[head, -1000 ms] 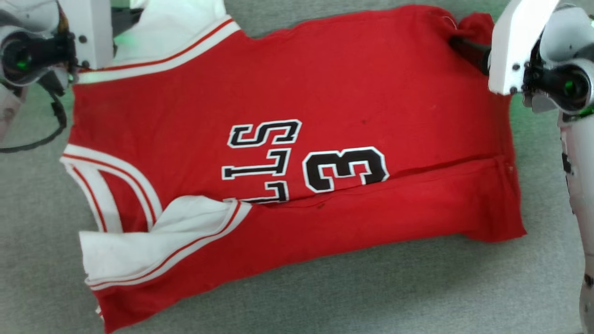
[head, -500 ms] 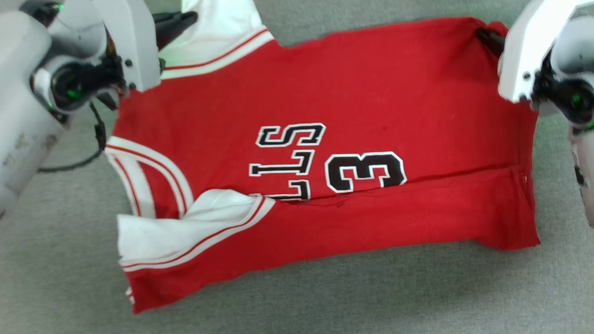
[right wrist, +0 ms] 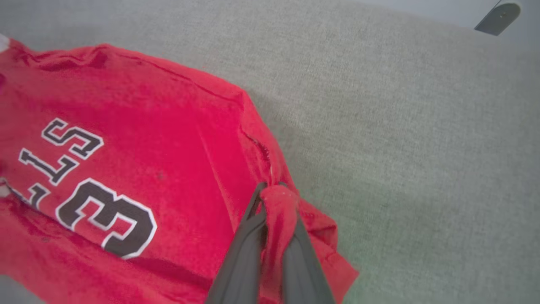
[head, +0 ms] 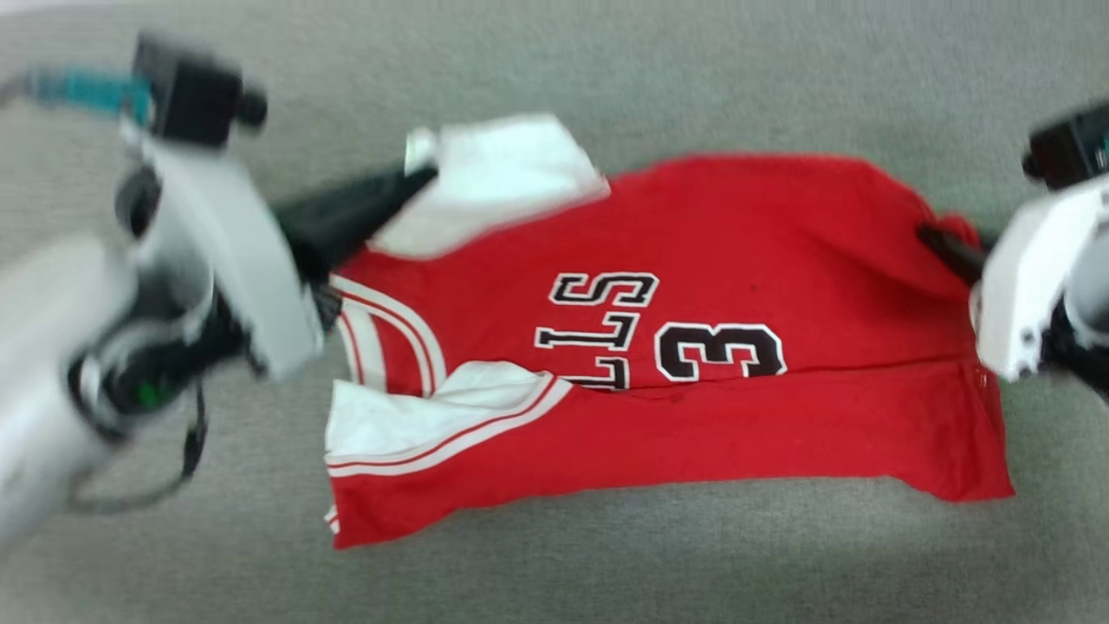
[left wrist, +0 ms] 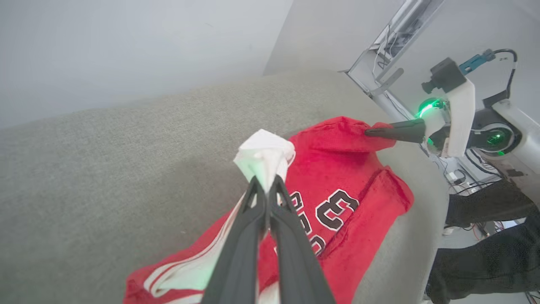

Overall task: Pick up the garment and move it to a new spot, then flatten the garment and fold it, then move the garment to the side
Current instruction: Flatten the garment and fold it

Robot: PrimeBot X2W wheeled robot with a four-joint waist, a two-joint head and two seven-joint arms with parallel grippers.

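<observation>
The garment (head: 693, 260) is a red jersey with white sleeves and black numerals, lying partly folded on the grey padded surface (head: 606, 69). At its far left corner my left gripper (head: 420, 176) is shut on the white sleeve (head: 502, 173) and holds it raised; the left wrist view shows the fingers pinching that sleeve (left wrist: 265, 158). My right gripper (head: 931, 236) is shut on a bunched red corner at the far right edge. Its fingers clamp that red fold (right wrist: 278, 207) in the right wrist view. The garment's near half (head: 693, 433) lies flat.
Grey padded surface (right wrist: 400, 105) stretches beyond the garment on all sides. In the left wrist view its right edge (left wrist: 430, 219) drops off beside a metal frame (left wrist: 392, 55), cables and a dark-clothed limb of a person (left wrist: 489, 249).
The right gripper has closed on the garment's far right corner. The left gripper has lifted the garment's far left corner; the head view has shifted too and is blurred.
</observation>
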